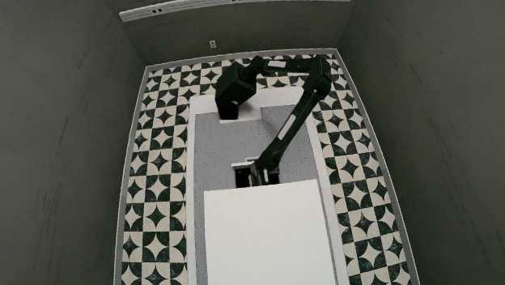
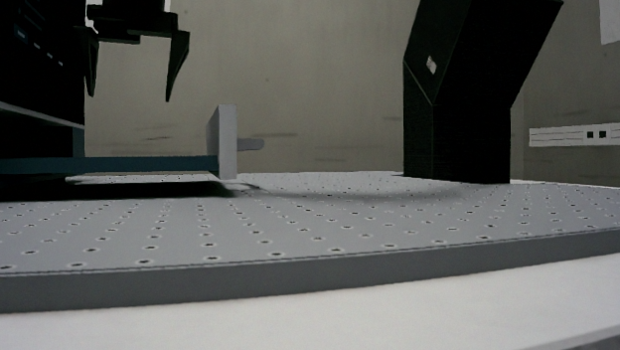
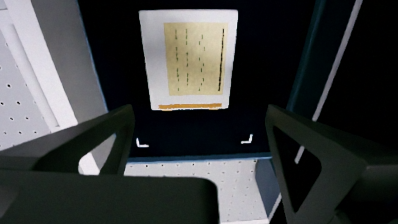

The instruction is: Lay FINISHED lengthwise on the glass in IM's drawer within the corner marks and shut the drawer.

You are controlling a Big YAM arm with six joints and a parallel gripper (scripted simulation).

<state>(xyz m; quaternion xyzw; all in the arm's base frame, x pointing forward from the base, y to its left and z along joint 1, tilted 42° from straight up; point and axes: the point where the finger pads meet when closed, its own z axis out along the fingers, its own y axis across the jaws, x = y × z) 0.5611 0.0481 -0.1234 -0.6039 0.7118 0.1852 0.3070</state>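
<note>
In the wrist view, the pale front panel (image 3: pixel 47 75) of the gel imager's drawer runs to the left of the gripper (image 3: pixel 200 145), whose jaws stand wide apart with nothing between them. Ahead of the fingertips, the finished cassette (image 3: pixel 188 60) lies flat and lengthwise on the dark glass (image 3: pixel 260 75), beyond the two near corner marks (image 3: pixel 142 145). The drawer's blue side rail (image 3: pixel 306 65) runs to the right, and the drawer stands open.

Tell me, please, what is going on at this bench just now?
A single black arm holds its open, empty tool above the imager's pulled-out drawer. The cassette lies flat on the dark glass, lengthwise, beyond the two near corner marks. The drawer is not yet shut.
</note>
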